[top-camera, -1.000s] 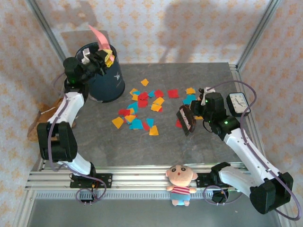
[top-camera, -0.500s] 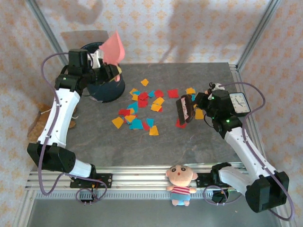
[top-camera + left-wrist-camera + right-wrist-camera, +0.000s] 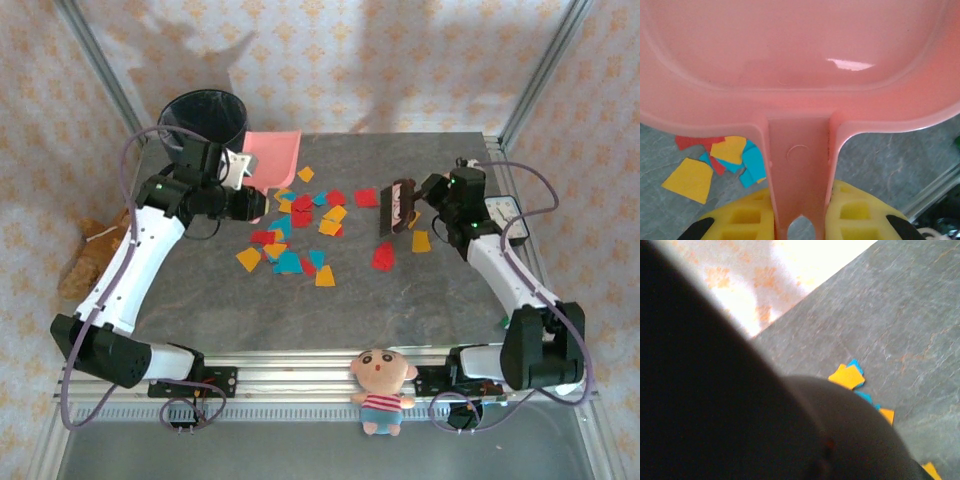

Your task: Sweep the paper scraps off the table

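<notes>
Setting up sweep. Left tool [image 3: 802, 222] clamped on dustpan [image 3: 272, 155] handle, upper left. Right tool [image 3: 428, 195] grips brush [image 3: 400, 205]. Paper scraps [image 3: 300, 232] scattered mid-frame on table [image 3: 420, 300], between both. Next, likely: pan lip down, brush scraps leftward.

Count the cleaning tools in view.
2: a pink dustpan beside the bin, held by the left arm; a dark brush at the right edge of the paper scraps, held by the right arm.
</notes>
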Action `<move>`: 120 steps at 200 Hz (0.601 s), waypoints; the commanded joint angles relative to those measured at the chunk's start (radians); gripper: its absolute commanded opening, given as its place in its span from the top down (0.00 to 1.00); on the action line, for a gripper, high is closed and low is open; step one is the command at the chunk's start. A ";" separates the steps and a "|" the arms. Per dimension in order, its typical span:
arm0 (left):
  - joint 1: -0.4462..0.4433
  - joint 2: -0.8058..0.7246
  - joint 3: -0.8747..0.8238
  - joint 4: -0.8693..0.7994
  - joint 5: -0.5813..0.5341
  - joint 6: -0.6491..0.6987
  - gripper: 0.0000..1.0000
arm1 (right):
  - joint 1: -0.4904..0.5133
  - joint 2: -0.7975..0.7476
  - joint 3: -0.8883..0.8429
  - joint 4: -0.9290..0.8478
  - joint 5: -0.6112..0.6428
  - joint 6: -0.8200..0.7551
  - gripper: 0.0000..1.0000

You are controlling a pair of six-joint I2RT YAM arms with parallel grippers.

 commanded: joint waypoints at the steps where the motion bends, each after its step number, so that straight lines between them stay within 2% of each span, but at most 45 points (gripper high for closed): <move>1: -0.064 -0.054 -0.058 0.023 -0.148 0.111 1.00 | -0.025 0.041 0.059 0.099 -0.015 0.052 1.00; 63: -0.128 -0.075 -0.135 0.066 -0.154 0.204 1.00 | -0.089 0.186 0.121 0.137 -0.005 0.138 1.00; 120: -0.227 -0.033 -0.150 0.035 -0.169 0.324 1.00 | -0.091 0.207 0.116 -0.004 0.085 0.128 1.00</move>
